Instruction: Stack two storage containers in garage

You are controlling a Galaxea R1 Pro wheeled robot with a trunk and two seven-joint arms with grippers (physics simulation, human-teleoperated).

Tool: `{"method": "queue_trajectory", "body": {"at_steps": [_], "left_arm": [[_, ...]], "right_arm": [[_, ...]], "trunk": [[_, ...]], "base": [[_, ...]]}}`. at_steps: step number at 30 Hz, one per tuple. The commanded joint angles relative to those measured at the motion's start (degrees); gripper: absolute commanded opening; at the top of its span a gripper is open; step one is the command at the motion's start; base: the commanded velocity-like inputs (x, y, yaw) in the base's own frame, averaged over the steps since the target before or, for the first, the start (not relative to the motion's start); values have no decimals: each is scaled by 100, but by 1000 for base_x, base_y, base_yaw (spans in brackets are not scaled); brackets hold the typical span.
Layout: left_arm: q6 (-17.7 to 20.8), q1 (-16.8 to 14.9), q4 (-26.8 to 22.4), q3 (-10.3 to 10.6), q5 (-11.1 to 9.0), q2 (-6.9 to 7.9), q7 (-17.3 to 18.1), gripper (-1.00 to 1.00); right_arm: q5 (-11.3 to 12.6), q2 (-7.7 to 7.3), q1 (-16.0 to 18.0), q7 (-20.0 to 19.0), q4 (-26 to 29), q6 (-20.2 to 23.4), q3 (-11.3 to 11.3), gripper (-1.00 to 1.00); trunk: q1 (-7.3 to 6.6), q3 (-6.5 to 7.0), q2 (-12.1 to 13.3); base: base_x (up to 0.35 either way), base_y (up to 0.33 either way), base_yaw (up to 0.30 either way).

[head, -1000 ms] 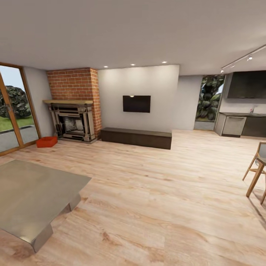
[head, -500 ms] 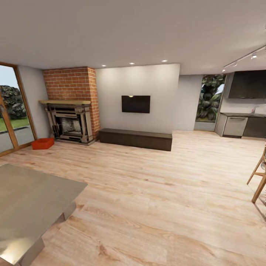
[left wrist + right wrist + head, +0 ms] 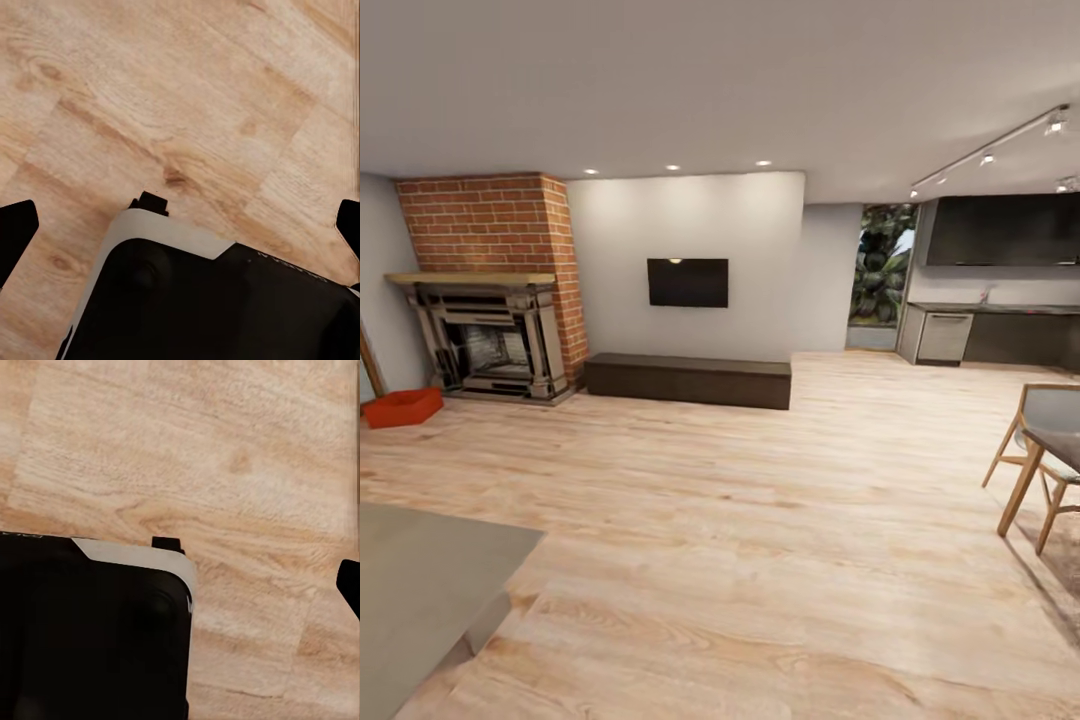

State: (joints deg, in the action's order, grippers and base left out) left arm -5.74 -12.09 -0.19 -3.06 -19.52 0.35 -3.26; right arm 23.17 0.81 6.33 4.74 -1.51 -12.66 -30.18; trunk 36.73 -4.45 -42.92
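One orange-red bin [image 3: 401, 407] sits on the plank floor [image 3: 760, 520] at the left foot of the fireplace [image 3: 490, 340], against the left edge of the head view; what it holds cannot be told from this far off, and the second bin I cannot place. The step is the approach, I judge: turn the base left, skirt the grey table [image 3: 420, 590] corner, square up to the bin's long side before reaching. Left gripper [image 3: 180, 225] fingertips sit wide apart, released; the right gripper is open and empty too.

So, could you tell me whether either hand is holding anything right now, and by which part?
Nothing is held: the fingertips of both hands stand wide apart over bare wood floor. One orange bin sits by the fireplace.
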Motion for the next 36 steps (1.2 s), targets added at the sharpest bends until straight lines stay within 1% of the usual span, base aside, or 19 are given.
{"method": "queue_trajectory", "body": {"at_steps": [1,8,21,36], "left_arm": [[-15,-3,2,-28,0,0,-4,100],[-15,-3,1,-28,0,0,-3,100],[-13,-3,2,-28,-5,0,-5,100],[-13,-3,2,-28,1,0,-3,100]], "right_arm": [[41,6,8,9,-16,-26,-53,100],[39,14,8,16,-16,-26,-71,100],[39,-21,8,27,-17,-35,-83,100],[39,-20,8,51,-20,-35,-102,100]], "trunk": [[4,-9,-6],[4,-9,-6],[4,-9,-6],[4,-9,-6]], "base": [[323,0,-254],[323,0,-201],[323,0,-9],[323,0,0]]}}
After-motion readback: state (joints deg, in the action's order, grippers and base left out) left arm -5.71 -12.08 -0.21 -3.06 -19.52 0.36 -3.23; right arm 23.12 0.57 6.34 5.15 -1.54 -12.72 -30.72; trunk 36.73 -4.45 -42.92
